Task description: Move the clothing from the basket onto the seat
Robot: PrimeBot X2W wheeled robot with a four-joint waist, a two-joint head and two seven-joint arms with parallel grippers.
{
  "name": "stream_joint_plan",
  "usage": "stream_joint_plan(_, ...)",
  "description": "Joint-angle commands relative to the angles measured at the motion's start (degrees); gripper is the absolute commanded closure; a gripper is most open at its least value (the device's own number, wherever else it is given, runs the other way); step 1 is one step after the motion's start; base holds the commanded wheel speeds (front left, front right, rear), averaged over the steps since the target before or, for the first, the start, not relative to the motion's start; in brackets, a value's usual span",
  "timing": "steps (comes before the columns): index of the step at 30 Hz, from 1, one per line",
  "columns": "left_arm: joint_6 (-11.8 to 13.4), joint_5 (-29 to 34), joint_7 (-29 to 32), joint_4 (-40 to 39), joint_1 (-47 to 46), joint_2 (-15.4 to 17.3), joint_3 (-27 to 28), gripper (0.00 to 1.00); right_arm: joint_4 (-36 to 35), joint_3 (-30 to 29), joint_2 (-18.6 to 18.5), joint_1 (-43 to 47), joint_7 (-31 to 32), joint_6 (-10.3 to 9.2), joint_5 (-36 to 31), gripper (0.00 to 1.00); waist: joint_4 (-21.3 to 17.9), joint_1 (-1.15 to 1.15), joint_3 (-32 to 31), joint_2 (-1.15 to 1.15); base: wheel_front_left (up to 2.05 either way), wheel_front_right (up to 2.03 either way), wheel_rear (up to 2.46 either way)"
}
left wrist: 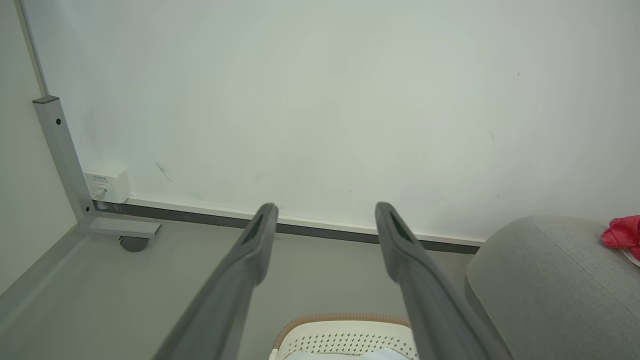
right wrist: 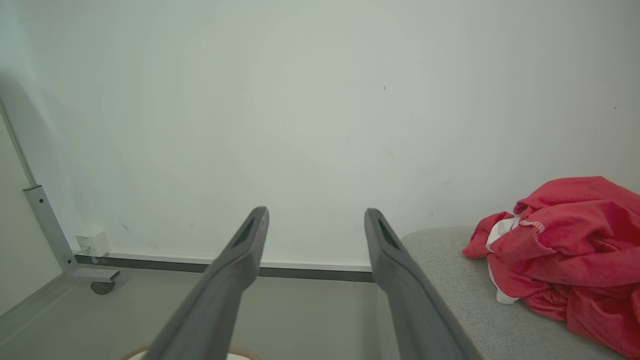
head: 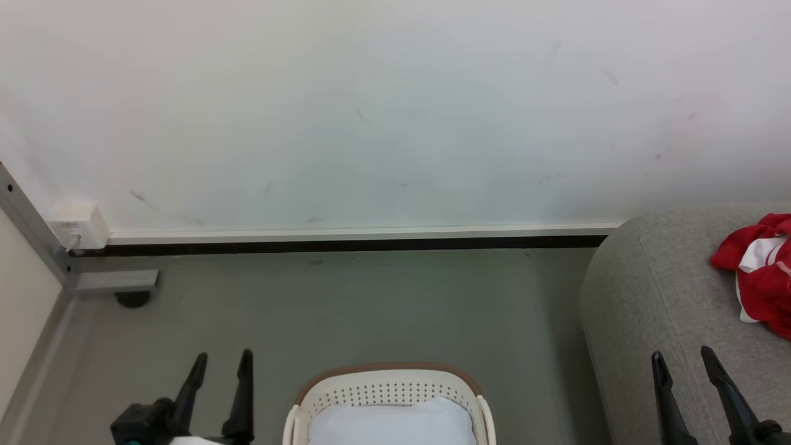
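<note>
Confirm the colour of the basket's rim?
Brown rim on the off-white perforated basket; the head view shows it best.

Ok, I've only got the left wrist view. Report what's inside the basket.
Observer: Head view: a pale pad covers the basket's visible inside, with no red on it.
Operator: Describe the red bit on the seat.
Observer: Right wrist view: the clothing is a crumpled heap with white trim, lying on the seat.
Operator: Give me the right gripper.
Observer: The right gripper is open and empty, well short of the clothing.
</note>
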Motion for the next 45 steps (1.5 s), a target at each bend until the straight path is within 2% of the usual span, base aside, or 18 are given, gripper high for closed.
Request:
stream_joint_plan(1,-0.2,1.0,0.0,0.0,0.8,-0.2,0.1,0.00,-0.3,-0.2,0.1,0.0,-0.2,-0.13,-0.5,0.00,-0.1,0.01,0.0,0.00,0.00,0.00,0.00)
stream_joint_plan(15,-0.3,0.4,0.0,-0.5,0.8,-0.3,-0.6,0.00,0.0,-0.2,0.7,-0.4,-0.2,-0.14,0.4,0.00,0.3,0.01,-0.1,0.00,0.00,0.00,0.00)
stream_joint_plan(16,-0.1,0.5,0.0,-0.3,0.2,-0.6,-0.7,1.00,0.0,-0.1,0.6,-0.2,0.0,0.00,0.0,1.00,0.3,0.01,-0.1,0.00,0.00,0.00,0.00)
stream_joint_plan(20,-0.1,0.3,0.2,1.4,1.2,-0.9,-1.0,1.00,1.6,0.1,1.3,0.6,0.2,0.01,0.1,1.00,0.3,0.01,-0.1,0.00,0.00,0.00,0.00)
stream_joint_plan(45,-0.2,-24.4,6.9,0.0,-0.3,-1.1,1.6,1.00,4.2,-1.6,1.4,-3.1,6.0,-0.02,25.1,1.00,-0.2,0.01,0.3,0.00,0.00,0.00,0.00)
